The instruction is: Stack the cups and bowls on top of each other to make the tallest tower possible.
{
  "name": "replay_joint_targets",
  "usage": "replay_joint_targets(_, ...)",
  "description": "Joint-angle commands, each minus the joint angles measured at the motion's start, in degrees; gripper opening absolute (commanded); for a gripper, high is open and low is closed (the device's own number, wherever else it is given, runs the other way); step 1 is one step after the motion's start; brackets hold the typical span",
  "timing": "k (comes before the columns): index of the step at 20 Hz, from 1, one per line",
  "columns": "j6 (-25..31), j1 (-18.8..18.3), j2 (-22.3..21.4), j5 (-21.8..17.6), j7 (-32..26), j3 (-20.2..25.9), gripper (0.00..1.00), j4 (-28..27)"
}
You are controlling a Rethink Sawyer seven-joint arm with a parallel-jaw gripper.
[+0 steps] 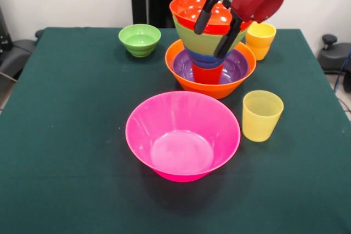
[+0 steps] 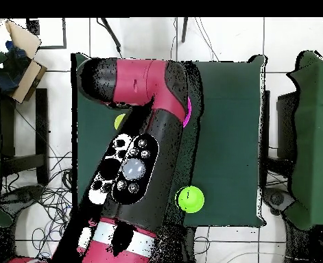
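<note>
While the gripper (image 1: pixel 218 26) is straddling the red-orange bowl's (image 1: pixel 193 10) near rim with its fingers spread wide, the tower (image 1: pixel 211 53) is sitting directly beneath it; one pink bowl (image 1: pixel 182 135), one green bowl (image 1: pixel 140 39) and two yellow cups (image 1: pixel 262 115) are standing apart

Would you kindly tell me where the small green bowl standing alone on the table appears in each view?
Front view: the small green bowl stands upper left of centre, left of the tower.
Overhead view: the same bowl shows lower centre-right, beside the arm.
Shared landmark: the green table, whose cloth surrounds the bowl in both.
</note>
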Motion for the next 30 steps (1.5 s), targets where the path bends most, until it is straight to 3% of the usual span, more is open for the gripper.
replay_joint_targets(1,2.63,-3.94,-8.26,-4.46,-21.75,9.13,1.00,7.93)
replay_joint_targets(4,0.91,-5.98,-11.93,-4.93,-25.84,10.45,1.00,12.34)
replay_joint_targets(6,-0.47,-7.70,-12.17,-5.36,-27.05,11.87,1.00,12.34)
replay_joint_targets(15,2.27,-13.18,-8.66,-6.85,-31.21,16.00,1.00,3.18)
replay_joint_targets(22,-0.99,-18.21,-5.09,-5.81,-41.27,24.69,1.00,0.12)
replay_joint_targets(30,-0.68,-17.94,-1.24,-4.88,-36.09,27.47,1.00,-4.35)
